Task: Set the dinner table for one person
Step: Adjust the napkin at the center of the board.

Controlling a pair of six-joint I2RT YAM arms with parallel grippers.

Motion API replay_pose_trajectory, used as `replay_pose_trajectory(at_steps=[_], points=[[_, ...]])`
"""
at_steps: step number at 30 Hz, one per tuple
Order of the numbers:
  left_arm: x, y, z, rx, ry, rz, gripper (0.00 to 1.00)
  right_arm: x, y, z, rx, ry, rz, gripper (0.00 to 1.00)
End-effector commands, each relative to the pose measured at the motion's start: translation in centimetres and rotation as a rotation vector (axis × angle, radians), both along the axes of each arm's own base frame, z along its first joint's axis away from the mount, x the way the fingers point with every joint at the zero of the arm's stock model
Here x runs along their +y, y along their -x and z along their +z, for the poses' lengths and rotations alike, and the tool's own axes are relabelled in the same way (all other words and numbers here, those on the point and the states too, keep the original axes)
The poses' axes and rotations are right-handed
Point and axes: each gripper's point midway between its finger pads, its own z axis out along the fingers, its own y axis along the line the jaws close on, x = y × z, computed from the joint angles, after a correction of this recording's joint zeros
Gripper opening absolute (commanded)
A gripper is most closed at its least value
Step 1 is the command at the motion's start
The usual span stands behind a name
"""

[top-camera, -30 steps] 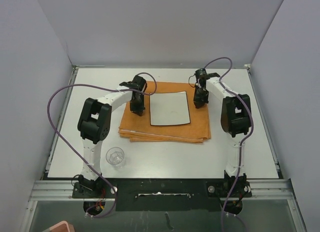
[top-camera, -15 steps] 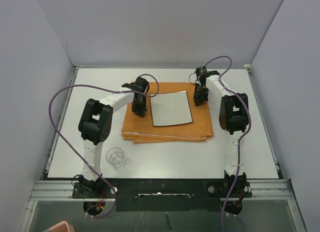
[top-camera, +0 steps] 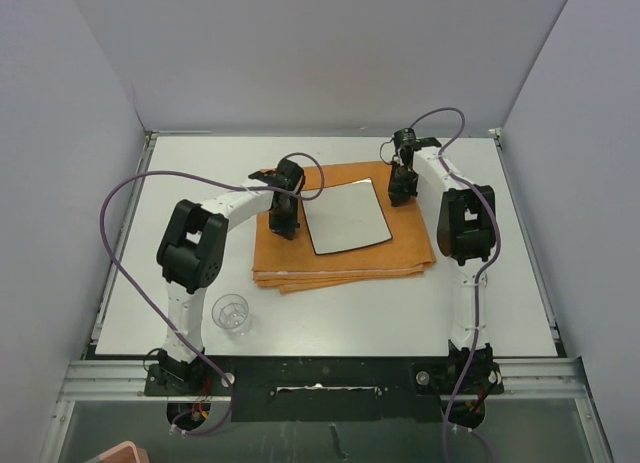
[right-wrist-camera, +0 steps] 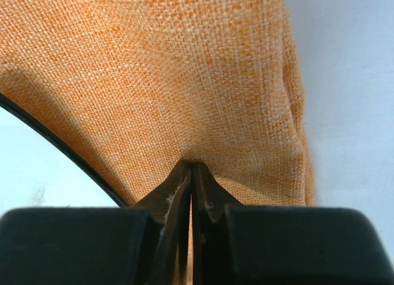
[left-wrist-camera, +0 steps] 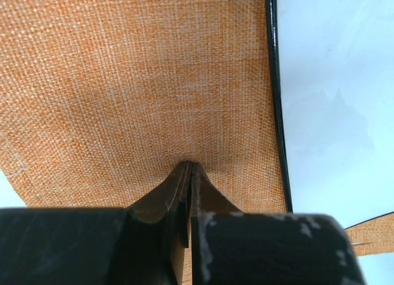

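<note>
**Two claws pressed together, tips on the mat (top-camera: pixel 340 268)**

The table (top-camera: pixel 500 303) lies under both claws and spreads well past them on every side, with only the orange mat between it and the tips. The left claw (top-camera: pixel 283 226) has its fingers pressed together, tips touching the mat just left of the plate (top-camera: pixel 345 218). The right claw (top-camera: pixel 400 195) is pressed together too, tips on the mat near its far right corner, where the cloth puckers. Bare table shows just to its right. The plate sits on the mat between the two claws. I cannot tell whether either claw has nipped any cloth. A glass (top-camera: pixel 231 311) stands on bare table, well apart from the left claw on the near side.
</note>
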Motion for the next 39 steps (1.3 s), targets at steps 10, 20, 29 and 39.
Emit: replay_pose_trajectory(at_steps=[10,20,29,39], points=[[0.1,1.5,3.7,-0.02,-0.028,-0.056,0.22,-0.1,-1.1,9.5,-0.184,-0.051,0.034,0.0],[2.6,0.9,5.7,-0.095,-0.052,0.03,0.21,-1.8,3.6,11.3,-0.196,-0.046,-0.015,0.0],[2.4,0.4,2.9,-0.025,0.001,0.072,0.0,-1.9,8.1,5.9,-0.064,-0.046,-0.04,0.0],[1.1,-1.3,0.5,0.011,0.014,0.072,0.0,-1.5,9.4,1.8,0.024,-0.037,-0.041,0.0]])
